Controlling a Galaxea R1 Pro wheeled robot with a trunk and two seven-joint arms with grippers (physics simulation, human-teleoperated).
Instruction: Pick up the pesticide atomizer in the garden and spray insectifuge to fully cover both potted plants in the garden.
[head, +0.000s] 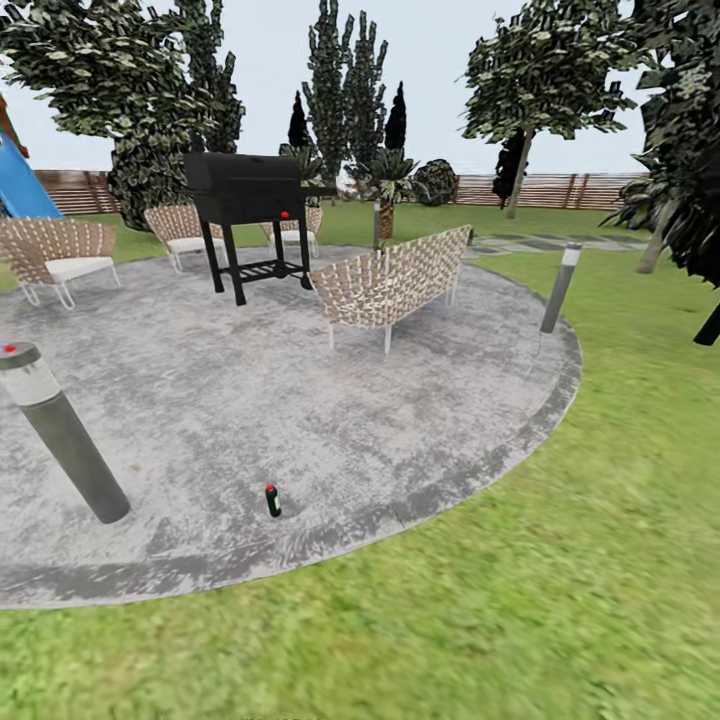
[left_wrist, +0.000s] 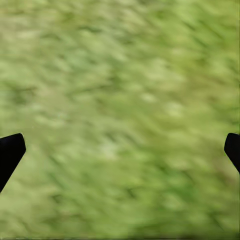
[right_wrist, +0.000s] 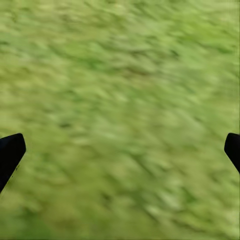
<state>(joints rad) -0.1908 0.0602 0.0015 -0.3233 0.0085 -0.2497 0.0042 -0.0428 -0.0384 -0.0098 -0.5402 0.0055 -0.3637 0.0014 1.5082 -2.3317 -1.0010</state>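
Note:
The pesticide atomizer (head: 272, 500), a small dark-green bottle with a red top, stands upright on the round grey patio (head: 300, 420) of the garden, near the patio's front edge. The potted plants are out of view. In the left wrist view my left gripper (left_wrist: 120, 150) hangs open over blurred grass, its dark fingertips (left_wrist: 10, 152) far apart with nothing between them. In the right wrist view my right gripper (right_wrist: 120, 150) is open over grass as well, with nothing between its fingertips (right_wrist: 10, 152).
A grey bollard lamp (head: 62, 435) leans left of the bottle, and another (head: 558, 290) stands at the patio's right rim. A woven bench (head: 390, 285), a black grill (head: 245, 215) and woven chairs (head: 55, 255) stand farther back. Lawn (head: 560, 560) lies in front.

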